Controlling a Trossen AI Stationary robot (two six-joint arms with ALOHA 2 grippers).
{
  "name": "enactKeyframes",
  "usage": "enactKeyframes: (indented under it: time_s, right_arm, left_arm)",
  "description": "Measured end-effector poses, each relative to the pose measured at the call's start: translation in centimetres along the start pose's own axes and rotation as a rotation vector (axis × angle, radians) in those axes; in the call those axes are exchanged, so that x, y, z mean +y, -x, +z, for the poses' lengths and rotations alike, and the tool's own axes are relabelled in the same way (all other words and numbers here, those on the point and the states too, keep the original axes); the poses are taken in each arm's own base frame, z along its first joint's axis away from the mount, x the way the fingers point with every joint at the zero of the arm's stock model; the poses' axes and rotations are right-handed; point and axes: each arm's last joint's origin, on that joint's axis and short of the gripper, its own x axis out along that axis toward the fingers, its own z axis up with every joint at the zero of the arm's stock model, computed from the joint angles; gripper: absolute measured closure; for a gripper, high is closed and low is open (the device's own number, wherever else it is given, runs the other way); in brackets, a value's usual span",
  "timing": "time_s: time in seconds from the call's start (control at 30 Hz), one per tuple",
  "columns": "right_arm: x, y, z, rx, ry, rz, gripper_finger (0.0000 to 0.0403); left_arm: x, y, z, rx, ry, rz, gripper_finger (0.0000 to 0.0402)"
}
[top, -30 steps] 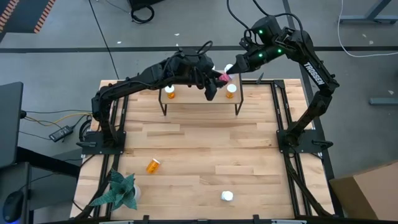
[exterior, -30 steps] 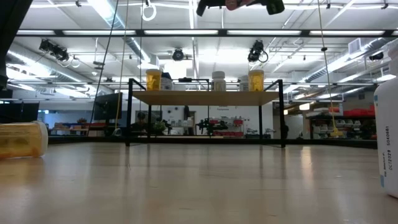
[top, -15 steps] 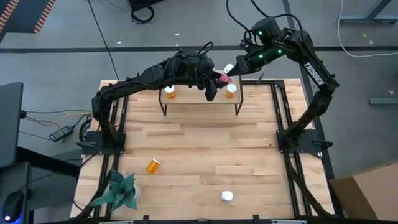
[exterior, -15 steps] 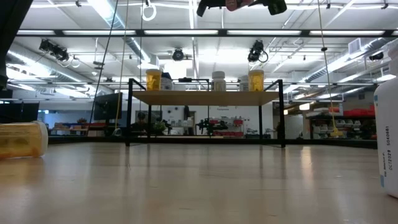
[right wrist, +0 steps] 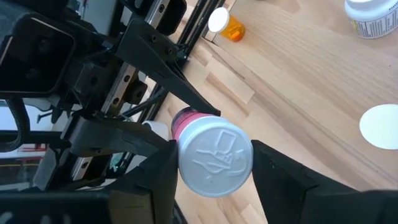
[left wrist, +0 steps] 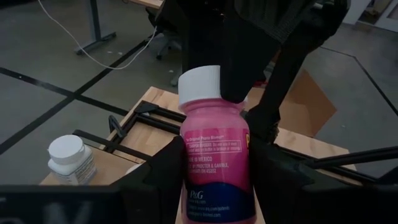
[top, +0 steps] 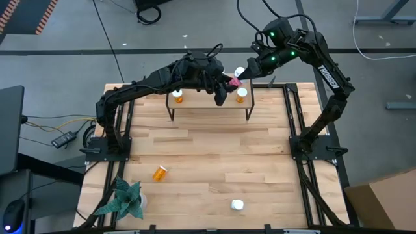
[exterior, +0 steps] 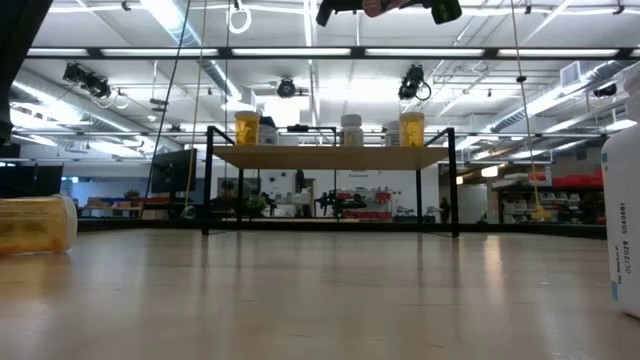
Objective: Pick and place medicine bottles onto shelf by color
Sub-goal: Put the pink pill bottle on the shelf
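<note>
A pink bottle with a white cap (top: 233,80) is held in the air above the shelf (top: 208,103), between both grippers. My left gripper (top: 224,88) is shut on its body and my right gripper (top: 238,78) is shut on its cap end. On the shelf top (exterior: 330,157) stand two orange bottles (exterior: 247,128) (exterior: 412,128) and some white bottles (exterior: 352,130). An orange bottle (top: 160,173) lies on its side on the table. A white bottle (top: 237,205) stands near the table's near edge. My left gripper pinches the lower part of the pink bottle's body (left wrist: 214,180) between its two fingers (left wrist: 163,180), one on each side. The bottle points away from the gripper, cap end outward, clear of the shelf. My right gripper has the white cap (right wrist: 214,162) between its two fingers (right wrist: 158,171), one on each side of the cap's rim. It comes at the cap end from the far right, and the cap's top faces the wrist.
A green plant (top: 123,198) stands at the near left corner. The right wrist view shows another white bottle (right wrist: 373,15), an orange bottle (right wrist: 224,23) and a white cap (right wrist: 382,124) on wood below. The table's middle holds nothing.
</note>
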Motion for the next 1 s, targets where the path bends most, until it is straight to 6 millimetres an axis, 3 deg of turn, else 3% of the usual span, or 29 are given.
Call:
enactKeyframes:
  time_s: [0.27,0.6,1.0]
  right_arm:
    - [0.5,-0.2,0.1,-0.021,0.003,0.014,0.0218]
    - [0.5,-0.3,0.4,-0.101,0.07,-0.06,0.022]
    - [2.0,-1.6,-0.9,-0.129,0.168,-0.165,0.022]
  left_arm:
    - [0.5,0.2,0.1,0.002,0.004,0.008,0.0231]
    - [1.4,0.1,0.1,0.008,-0.017,0.045,0.0188]
    - [2.3,0.2,-0.5,0.081,-0.003,0.072,0.0148]
